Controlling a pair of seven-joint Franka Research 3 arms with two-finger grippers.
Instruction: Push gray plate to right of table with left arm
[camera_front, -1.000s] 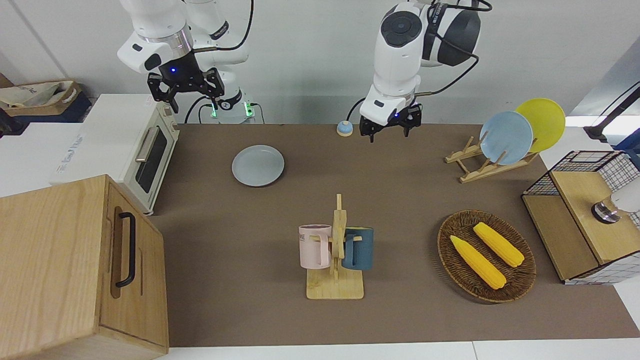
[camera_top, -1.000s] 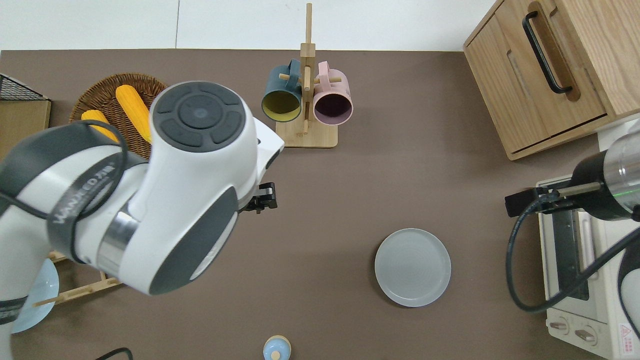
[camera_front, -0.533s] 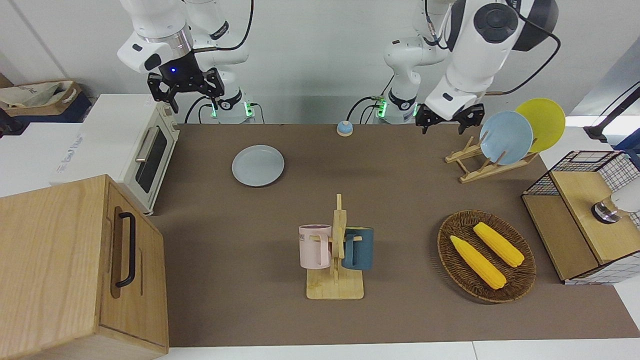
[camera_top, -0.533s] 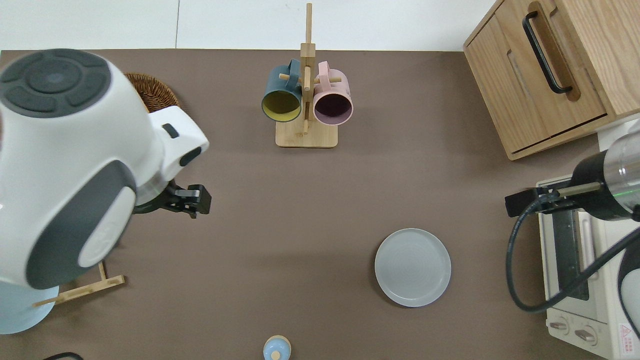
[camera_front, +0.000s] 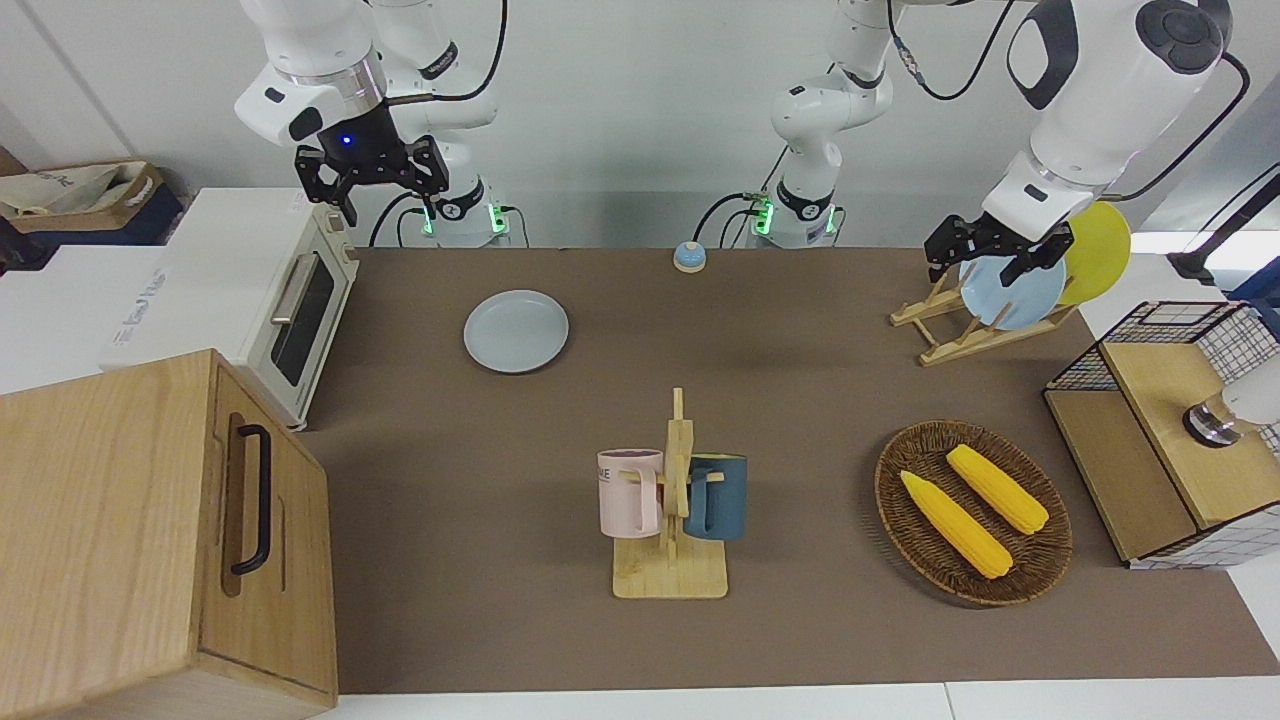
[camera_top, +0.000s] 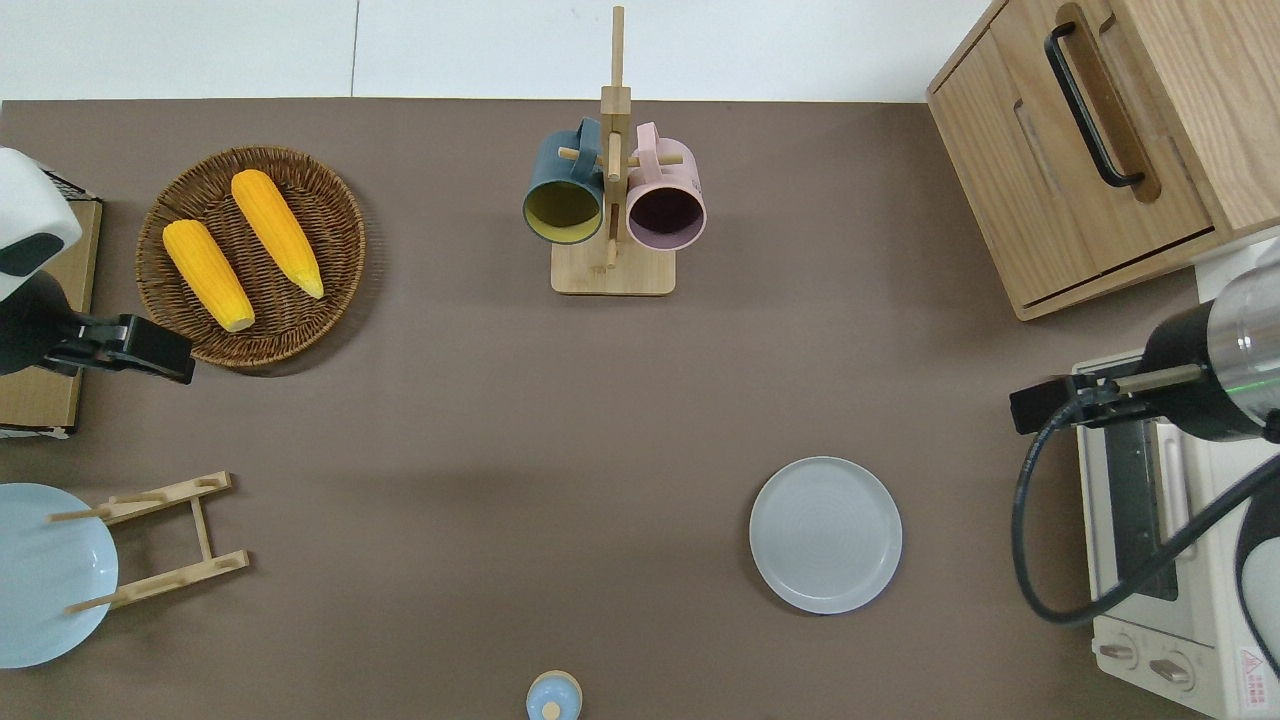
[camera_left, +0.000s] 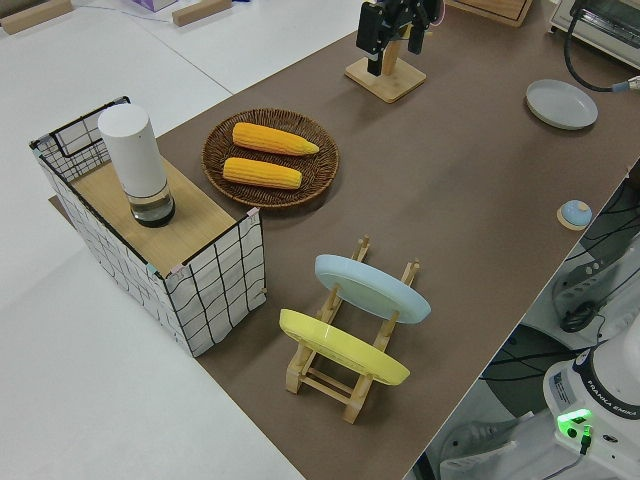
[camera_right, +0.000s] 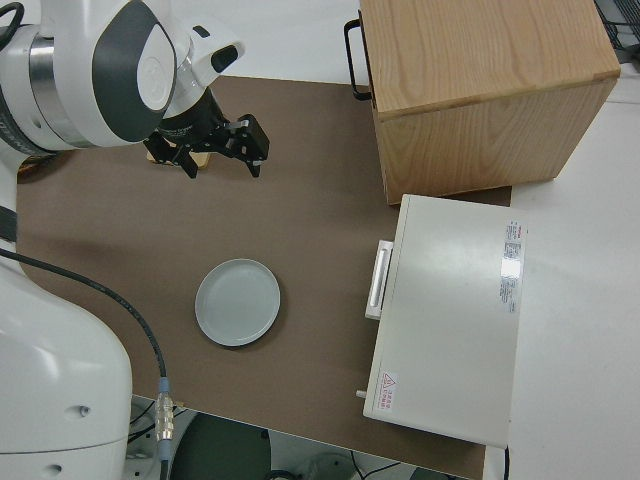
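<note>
Table (camera_front: 800, 400): a wide tabletop under a dull brown mat with white edges, seen against a plain white wall.
Gray plate (camera_front: 516, 331): lies flat on the mat toward the right arm's end, fairly near the robots, with a toaster oven (camera_front: 290, 310) beside it at that end. In the overhead view the plate (camera_top: 826, 534) sits alone with bare mat all round it.
Left gripper (camera_front: 997, 257): up in the air at the left arm's end of the table, well apart from the plate. From above it (camera_top: 150, 352) is over the mat at the edge of a wicker basket (camera_top: 330, 200). Its two black fingers are spread with nothing between them.
Right arm: parked; its gripper (camera_front: 372, 185) hangs with fingers apart and empty.
Basket contents: two yellow corn cobs (camera_front: 962, 510) lying side by side.
Plate rack (camera_front: 950, 335): wooden, nearer the robots than the basket, holding a sky-blue plate (camera_front: 1025, 290) and a yellow plate (camera_front: 1105, 240) on edge.
Mug stand (camera_front: 672, 540): wooden, mid-table and farther from the robots than the plate, with a pink mug (camera_front: 628, 492) and a dark blue mug (camera_front: 718, 497) hung on either side.
Bell (camera_front: 688, 257): small, blue, at the table edge nearest the robots.
Wooden cabinet (camera_front: 150, 540): large, with a black handle, at the right arm's end, farther from the robots than the oven.
Wire crate (camera_front: 1170, 430): at the left arm's end, with a white cylinder (camera_left: 135, 165) standing on its wooden top.
</note>
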